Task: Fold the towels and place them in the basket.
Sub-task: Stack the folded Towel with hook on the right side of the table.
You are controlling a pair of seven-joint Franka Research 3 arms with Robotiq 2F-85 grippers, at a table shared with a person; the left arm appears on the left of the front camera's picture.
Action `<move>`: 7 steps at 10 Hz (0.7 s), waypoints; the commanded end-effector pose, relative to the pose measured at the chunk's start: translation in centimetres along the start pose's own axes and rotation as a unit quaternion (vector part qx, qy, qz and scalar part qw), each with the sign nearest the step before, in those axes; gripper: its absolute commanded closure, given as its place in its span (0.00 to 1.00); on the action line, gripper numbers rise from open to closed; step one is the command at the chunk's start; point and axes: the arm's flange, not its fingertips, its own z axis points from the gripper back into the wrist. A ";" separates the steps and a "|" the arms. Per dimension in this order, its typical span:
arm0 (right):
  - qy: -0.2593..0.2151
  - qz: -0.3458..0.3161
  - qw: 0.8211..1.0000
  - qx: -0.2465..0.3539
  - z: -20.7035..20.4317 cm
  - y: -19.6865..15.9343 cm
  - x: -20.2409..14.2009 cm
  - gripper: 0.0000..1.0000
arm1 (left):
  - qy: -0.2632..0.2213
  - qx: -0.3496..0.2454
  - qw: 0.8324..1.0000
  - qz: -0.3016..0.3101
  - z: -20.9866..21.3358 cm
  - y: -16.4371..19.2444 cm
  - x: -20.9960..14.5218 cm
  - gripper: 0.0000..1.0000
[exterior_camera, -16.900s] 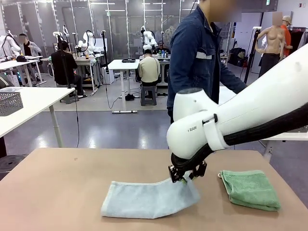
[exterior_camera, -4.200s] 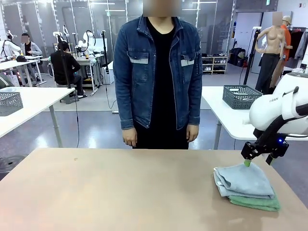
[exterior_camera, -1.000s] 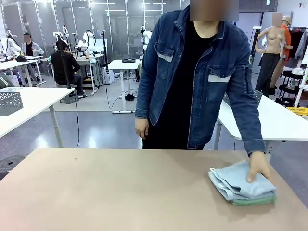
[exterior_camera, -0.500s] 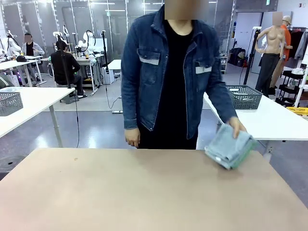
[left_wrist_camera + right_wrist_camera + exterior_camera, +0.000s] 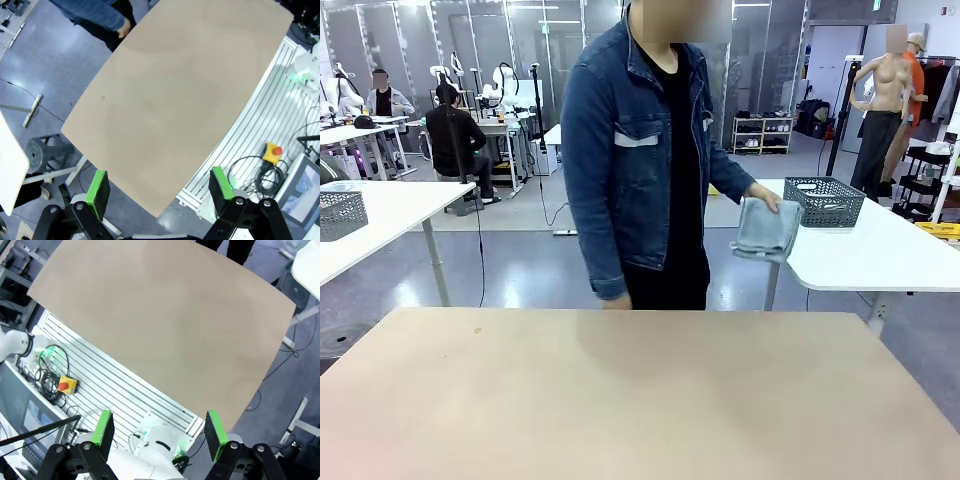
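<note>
The folded towels (image 5: 767, 230) hung in the person's hand (image 5: 761, 195), just beside the basket (image 5: 825, 201) on the far white surface (image 5: 880, 250), well beyond both sets of jaws; left gripper (image 5: 159, 191) and right gripper (image 5: 156, 432) stood apart, empty, above the bare tan surface (image 5: 620, 400)

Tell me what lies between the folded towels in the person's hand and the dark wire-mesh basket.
Front view: nothing. The folded towels hang in the person's hand beside the dark wire-mesh basket.
</note>
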 end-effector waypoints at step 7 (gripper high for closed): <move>-0.001 0.008 1.000 0.005 0.2 -0.2 0.2 0.09 | 0.006 0.012 1.000 -0.002 -0.1 0.0 -0.2 0.00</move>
